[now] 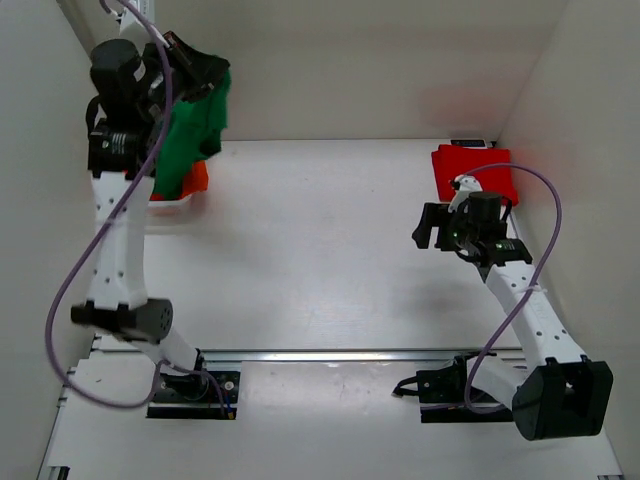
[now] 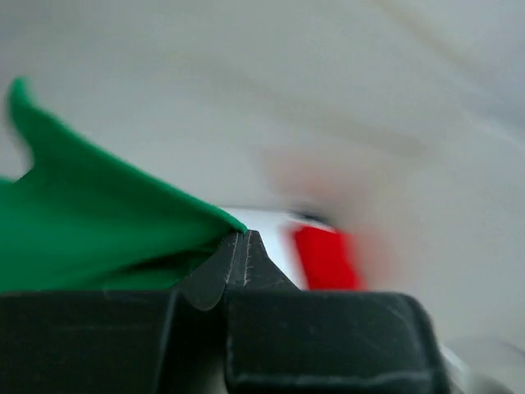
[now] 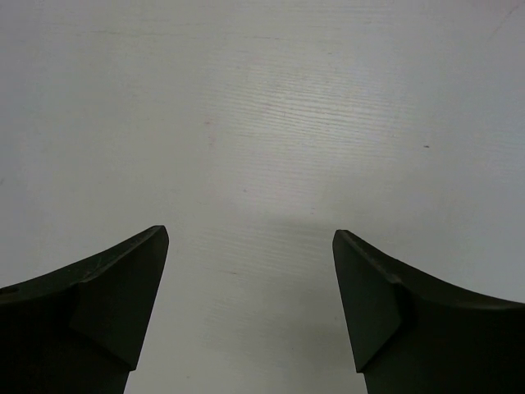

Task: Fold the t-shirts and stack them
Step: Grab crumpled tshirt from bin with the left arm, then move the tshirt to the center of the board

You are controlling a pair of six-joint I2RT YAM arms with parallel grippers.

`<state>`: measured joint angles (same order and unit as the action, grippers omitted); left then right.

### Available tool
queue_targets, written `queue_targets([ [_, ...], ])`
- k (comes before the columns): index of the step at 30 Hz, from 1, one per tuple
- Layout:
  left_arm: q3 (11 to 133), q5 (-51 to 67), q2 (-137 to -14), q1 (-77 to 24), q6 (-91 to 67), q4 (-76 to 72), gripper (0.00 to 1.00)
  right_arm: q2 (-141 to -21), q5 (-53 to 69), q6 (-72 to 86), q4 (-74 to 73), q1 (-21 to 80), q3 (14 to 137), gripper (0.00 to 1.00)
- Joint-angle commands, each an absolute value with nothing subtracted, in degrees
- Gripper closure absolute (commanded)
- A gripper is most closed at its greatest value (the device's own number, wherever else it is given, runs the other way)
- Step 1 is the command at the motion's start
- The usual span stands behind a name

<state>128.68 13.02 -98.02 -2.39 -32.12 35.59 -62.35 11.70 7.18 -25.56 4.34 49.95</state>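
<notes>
1. Cloth is up in the air: the left tool point(image 1: 203, 72) is raised high and clenched on the green t-shirt point(image 1: 195, 130), fabric pinched right at its tips.
2. That shirt hangs straight below the tool, its lower edge over an orange-red garment point(image 1: 194, 178).
3. Over to the right tool point(image 1: 432, 226): released, jaws wide above bare worktop point(image 3: 262, 123).
4. A folded red t-shirt point(image 1: 474, 172) lies just beside it, on its far side.

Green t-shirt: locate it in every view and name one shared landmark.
Top external: upper left, the green t-shirt hangs from the left gripper.
Left wrist: green t-shirt fills the lower left, pinched at the fingertips.
Right wrist: not in it.
Shared landmark: the left gripper, seen in top external and left wrist.
</notes>
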Motion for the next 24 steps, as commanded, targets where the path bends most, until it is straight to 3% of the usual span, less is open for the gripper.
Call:
queue_targets([
  [1,122.9,31.4,-89.8,-5.6,-40.9,31.6,1.00,-57.1,13.4,6.1,-21.5,5.5,49.3,0.22],
  [3,123.2,34.1,-87.7,-5.5,-42.8,30.7,1.00,-55.1,15.0,6.2,-19.8,5.7,48.1,0.30],
  [6,124.1,37.5,-86.1,-4.3,-45.5,29.1,1.00,-53.4,20.4,6.1,-16.1,7.5,47.5,0.34],
  [10,119.6,38.3,-85.4,-5.7,-45.9,29.1,1.00,-52.5,19.5,7.9,-8.5,16.6,45.8,0.43],
  [12,115.7,37.4,-84.5,-7.8,-46.1,27.3,1.00,-53.7,17.9,8.0,-5.5,22.6,45.9,0.61],
  [16,112.5,34.9,-84.4,-9.1,-43.8,29.2,1.00,-57.4,14.2,7.6,-0.4,36.6,45.5,0.60],
  [24,107.2,33.0,-83.6,-10.5,-42.4,29.0,1.00,-59.9,9.9,10.1,8.6,51.1,42.2,0.45],
])
